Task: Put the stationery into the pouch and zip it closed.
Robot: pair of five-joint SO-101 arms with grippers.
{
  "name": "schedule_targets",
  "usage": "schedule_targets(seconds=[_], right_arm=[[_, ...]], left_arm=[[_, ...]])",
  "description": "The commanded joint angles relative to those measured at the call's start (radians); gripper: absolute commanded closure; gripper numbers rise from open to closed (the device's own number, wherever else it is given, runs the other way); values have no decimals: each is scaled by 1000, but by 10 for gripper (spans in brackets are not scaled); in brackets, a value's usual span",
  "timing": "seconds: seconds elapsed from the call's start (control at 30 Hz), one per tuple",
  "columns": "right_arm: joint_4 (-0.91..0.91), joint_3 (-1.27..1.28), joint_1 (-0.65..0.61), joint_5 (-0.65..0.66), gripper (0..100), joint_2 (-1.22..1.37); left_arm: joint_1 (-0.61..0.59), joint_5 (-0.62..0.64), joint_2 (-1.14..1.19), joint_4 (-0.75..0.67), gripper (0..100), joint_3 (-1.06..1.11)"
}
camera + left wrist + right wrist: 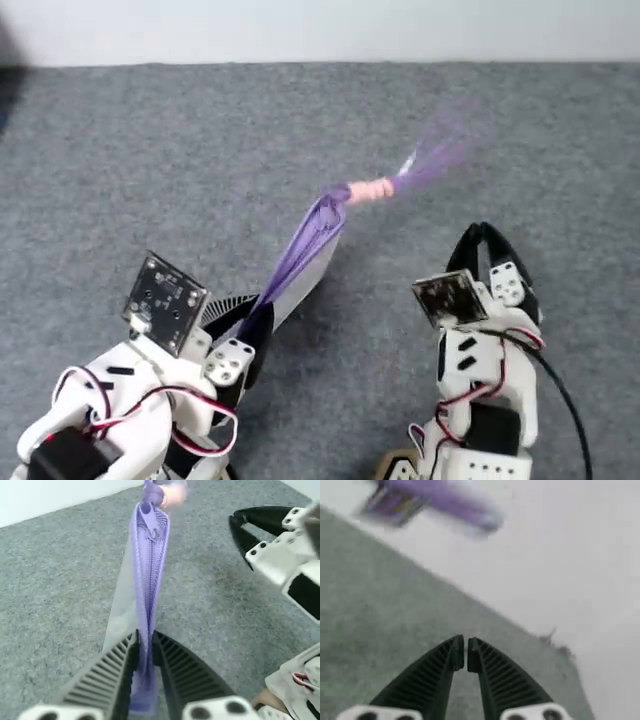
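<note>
Closest in, from the left wrist: clamped on the near end of the pouch [147, 555] with the left gripper [145, 637], ribbed fingers [117, 670] pressed together on the purple zip edge. Apparently held up off the grey table [150, 150], edge-on, with the long axis running straight away from that grip and slanting toward the far right in the high view. Ending out there in a pink beaded pull [370, 189] and a blurred purple tassel [440, 150]. Looks zipped along the visible stretch, with the slider seemingly at the far end; cannot tell whether any stationery is inside. Beside that line, apart from the pull: the right gripper [465, 647], fingertips all but touching, holding nothing. Probably turns on that far end: nearer the right arm than the left, reachable by going forward and inward toward the pouch's axis.
</note>
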Motion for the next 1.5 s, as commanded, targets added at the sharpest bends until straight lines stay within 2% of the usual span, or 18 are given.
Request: schedule_targets(seconds=[0.0,0.07,0.17,0.3,0.47,0.6,0.93,1.07,1.2,1.3,1.47], right_arm=[[-10,-21,-18,-17,991,-19],[-10,-23,-39,-20,991,-19],[-8,-17,-56,-23,991,-19],[108,-26,-48,-61,991,-21],[303,-80,2,-216,991,-21],[458,-143,59,-331,991,-21],[756,-258,229,-502,991,-21],[799,-282,282,-506,991,-21],[803,-316,325,-506,991,-21],[820,-351,358,-523,991,-21],[992,-414,372,-559,991,-21]], left_arm=[[0,6,2,-21,988,-7],[0,5,2,-26,970,-7],[-8,11,2,-23,867,-5],[-44,78,6,-21,759,-2],[-117,109,3,-25,753,-5],[-129,158,3,-18,753,-10],[-132,282,8,-25,754,-163],[-285,264,11,-40,754,-154],[-440,144,3,-69,754,-116],[-532,112,3,-74,754,-111],[-694,80,3,-68,754,-62]])
